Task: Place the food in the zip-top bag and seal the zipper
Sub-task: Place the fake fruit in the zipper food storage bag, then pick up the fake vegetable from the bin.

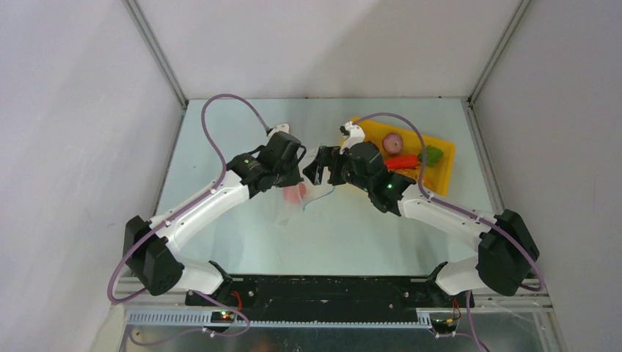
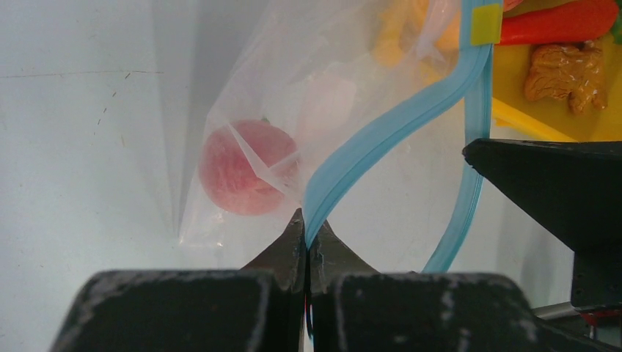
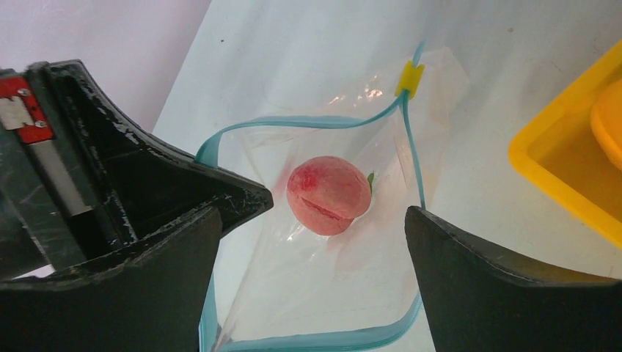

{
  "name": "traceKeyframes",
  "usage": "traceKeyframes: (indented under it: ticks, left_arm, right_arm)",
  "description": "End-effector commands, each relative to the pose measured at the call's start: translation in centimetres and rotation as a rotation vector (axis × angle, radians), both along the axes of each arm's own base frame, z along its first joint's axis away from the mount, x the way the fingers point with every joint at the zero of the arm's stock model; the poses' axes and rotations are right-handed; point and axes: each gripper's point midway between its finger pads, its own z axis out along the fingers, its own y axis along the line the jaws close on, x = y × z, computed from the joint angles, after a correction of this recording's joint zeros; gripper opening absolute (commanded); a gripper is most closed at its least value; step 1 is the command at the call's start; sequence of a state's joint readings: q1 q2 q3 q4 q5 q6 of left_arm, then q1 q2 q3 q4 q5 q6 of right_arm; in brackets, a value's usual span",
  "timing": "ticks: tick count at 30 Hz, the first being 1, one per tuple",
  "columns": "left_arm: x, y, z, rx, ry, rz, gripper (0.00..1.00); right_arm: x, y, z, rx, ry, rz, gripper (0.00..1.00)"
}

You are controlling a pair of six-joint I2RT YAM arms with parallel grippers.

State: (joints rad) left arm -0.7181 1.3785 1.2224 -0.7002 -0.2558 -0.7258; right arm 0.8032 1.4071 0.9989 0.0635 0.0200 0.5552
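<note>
The left gripper (image 2: 304, 229) is clenched on the zipper (image 2: 400, 121). One lip of the teal strip is pinched between its two closed fingertips. The right gripper (image 3: 314, 238) is released, with its fingers spread wide and nothing grasped between them. It is held at the open mouth of the zip-top bag (image 3: 293, 293), just right of the left gripper.

The bag is found near the middle of the table (image 1: 242, 220), between the two grippers and just left of the yellow tray (image 1: 442, 170). Its mouth is parted. The two teal lips are drawn apart into a loop and are joined at a yellow slider tab (image 3: 409, 76) at one end of the mouth. One pinkish peach (image 3: 328, 195) is seen inside the bag, lying against the clear plastic. A pale patch (image 2: 328, 103) is seen through the plastic just beside it. Whether the bag is lifted off the table cannot be told.

The rest of the food is kept in the tray at the far right of the table. A purple-pink onion (image 1: 393, 142) is placed at its far side. A red-orange carrot (image 1: 402, 162) with a green leaf (image 1: 434, 155) is laid nearer. An amber piece (image 2: 561, 73) is seen just beside the carrot, and a yellow-orange fruit (image 3: 609, 121) is seen inside the tray's wall.
</note>
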Motion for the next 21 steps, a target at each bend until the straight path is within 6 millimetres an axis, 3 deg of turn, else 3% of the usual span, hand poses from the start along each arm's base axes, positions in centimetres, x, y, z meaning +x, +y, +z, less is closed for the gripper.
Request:
traceKeyframes:
  ticks: [1,7,13,17,21]
  left_arm:
    - [0.0,0.2,1.5,-0.027,-0.046,0.015,0.0]
    - [0.1,2.1,1.7,0.042,-0.065,0.052,0.0]
    - [0.1,2.8,1.5,0.045,-0.074,0.055,0.0]
    - [0.3,2.9,1.3,0.04,-0.077,0.055,0.0]
    - [0.6,3.0,1.2,0.039,-0.089,0.054,0.0]
  right_arm:
    - [0.2,-0.4,4.5,0.03,-0.109,-0.006,0.99]
    - [0.1,-3.8,5.2,-0.08,-0.17,-0.081,0.99]
    - [0.6,-9.5,5.7,-0.177,-0.252,-0.188,1.0]
    - [1.5,-12.3,4.4,-0.191,-0.221,-0.196,0.99]
    - [2.8,-13.8,3.0,-0.223,-0.197,-0.173,1.0]
